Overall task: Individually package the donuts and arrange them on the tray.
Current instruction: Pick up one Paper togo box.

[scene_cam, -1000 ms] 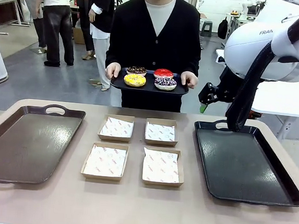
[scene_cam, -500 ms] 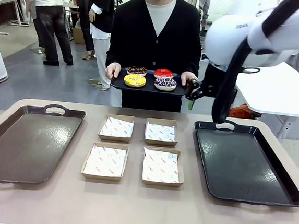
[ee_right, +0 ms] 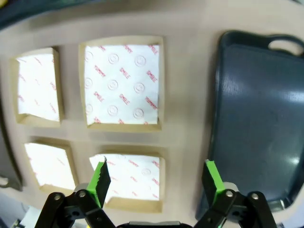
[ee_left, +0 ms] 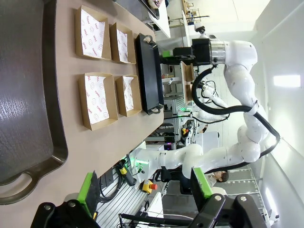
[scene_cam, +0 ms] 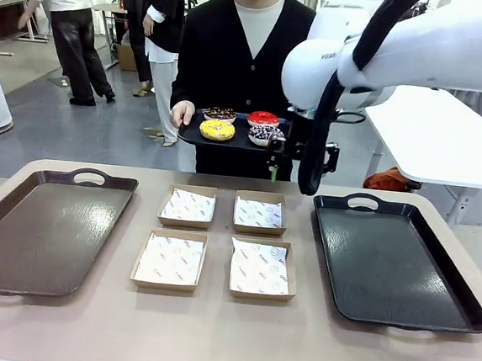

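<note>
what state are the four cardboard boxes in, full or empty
Empty. Each box shows just its white printed liner, and all four donuts sit on the dark tray in the person's hands.

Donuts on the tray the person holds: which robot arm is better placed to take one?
Right, likely. The right gripper, open, hangs beside the donuts on the person's tray; the left gripper, open too, sits back by the brown tray.
</note>
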Controlling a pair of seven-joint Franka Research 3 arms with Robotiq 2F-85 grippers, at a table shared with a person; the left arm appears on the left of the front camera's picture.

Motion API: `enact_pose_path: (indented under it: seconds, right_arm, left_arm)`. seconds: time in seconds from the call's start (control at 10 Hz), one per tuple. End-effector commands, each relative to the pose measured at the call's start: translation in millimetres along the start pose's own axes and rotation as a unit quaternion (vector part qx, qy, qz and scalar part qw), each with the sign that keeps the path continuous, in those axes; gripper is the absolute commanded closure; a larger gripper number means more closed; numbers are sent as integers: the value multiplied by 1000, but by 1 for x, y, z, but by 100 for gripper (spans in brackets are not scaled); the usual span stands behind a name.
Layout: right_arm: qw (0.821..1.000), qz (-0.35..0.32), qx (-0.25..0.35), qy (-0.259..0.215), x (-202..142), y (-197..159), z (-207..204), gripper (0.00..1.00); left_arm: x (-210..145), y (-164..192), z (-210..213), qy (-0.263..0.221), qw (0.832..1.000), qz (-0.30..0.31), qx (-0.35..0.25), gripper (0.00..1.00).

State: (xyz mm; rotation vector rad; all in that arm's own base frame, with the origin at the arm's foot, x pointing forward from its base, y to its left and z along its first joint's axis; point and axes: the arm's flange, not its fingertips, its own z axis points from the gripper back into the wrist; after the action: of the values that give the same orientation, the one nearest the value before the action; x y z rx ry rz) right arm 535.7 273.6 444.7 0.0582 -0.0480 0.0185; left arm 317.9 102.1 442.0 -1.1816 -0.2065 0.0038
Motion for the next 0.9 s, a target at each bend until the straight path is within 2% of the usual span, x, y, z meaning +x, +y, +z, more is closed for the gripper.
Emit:
enact_pose_path:
  seconds: [0.0,0.4,0.8]
  right_arm:
    - [1000,-11,2,-18,23,6,-19,0]
    - [999,-8,21,-39,32,-16,-63,0]
    - [999,0,20,-44,31,-30,-81,0]
  left_arm:
    - [-1,0,1,-4,1000,-2,-7,0]
    - [-1,0,1,-4,1000,-2,-7,0]
    - [-1,0,1,-4,1000,-2,-7,0]
